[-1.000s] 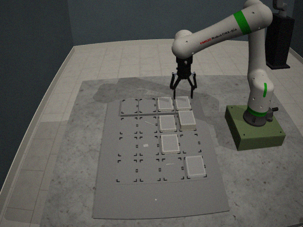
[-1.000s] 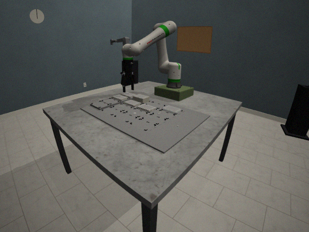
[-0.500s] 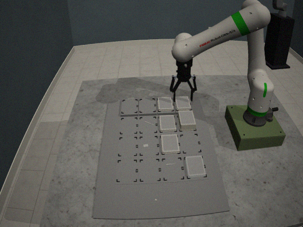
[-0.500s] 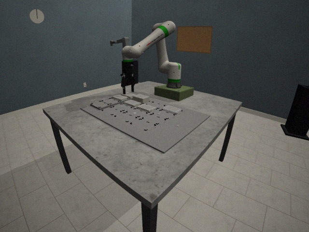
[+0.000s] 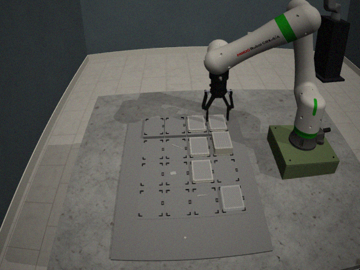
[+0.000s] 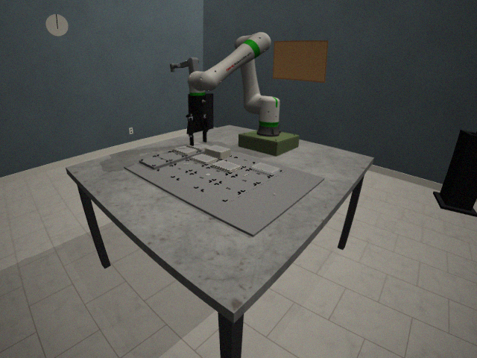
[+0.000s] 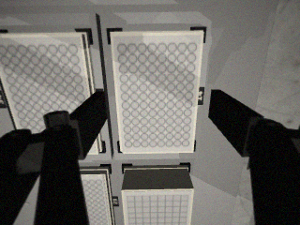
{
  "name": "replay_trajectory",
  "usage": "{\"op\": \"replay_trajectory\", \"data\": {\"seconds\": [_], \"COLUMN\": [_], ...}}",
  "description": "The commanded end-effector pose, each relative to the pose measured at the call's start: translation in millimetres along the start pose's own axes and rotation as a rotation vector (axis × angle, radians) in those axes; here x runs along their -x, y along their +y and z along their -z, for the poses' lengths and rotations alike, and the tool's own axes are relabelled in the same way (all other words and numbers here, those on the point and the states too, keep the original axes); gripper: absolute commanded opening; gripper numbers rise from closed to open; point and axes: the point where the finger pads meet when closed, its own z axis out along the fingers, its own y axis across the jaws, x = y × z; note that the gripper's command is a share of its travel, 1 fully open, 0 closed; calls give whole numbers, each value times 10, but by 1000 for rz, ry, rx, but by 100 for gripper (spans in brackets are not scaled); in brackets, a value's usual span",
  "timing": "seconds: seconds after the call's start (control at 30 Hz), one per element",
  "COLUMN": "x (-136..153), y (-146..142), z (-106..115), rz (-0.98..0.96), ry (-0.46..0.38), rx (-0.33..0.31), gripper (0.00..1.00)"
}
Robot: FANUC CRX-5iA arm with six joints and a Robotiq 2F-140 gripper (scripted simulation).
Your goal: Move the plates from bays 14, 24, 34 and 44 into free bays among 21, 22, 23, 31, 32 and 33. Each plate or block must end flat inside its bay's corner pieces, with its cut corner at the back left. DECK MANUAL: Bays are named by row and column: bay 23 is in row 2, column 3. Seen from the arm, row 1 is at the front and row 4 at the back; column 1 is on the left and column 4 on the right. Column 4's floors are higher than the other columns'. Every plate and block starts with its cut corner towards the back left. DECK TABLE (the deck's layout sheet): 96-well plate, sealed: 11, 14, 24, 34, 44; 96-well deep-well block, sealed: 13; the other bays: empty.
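My gripper is open and empty. It hangs a little above the plate in bay 14, one finger over each side. A plate in bay 24 sits beside it on the raised column 4 floor. More plates lie flat in bay 23 and bay 22. Bays 34 and 44 hold nothing, nor do bays 21, 31, 32 and 33. The cut corners are too small to tell.
The taller deep-well block stands in bay 13, next to bay 14. Another plate lies in bay 11. Small pale marks or scraps show in bays 33, 32 and 21.
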Motion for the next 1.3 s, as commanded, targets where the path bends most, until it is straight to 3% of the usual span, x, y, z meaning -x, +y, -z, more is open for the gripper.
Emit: {"op": "replay_trajectory", "data": {"seconds": [0.0, 0.67, 1.27], "x": [-4, -4, -4], "y": [-7, -7, -7], "z": [8, -192, -192], "rz": [0, 0, 0], "ry": [1, 1, 1], "rx": [-2, -2, -2], "gripper": [70, 70, 67]}}
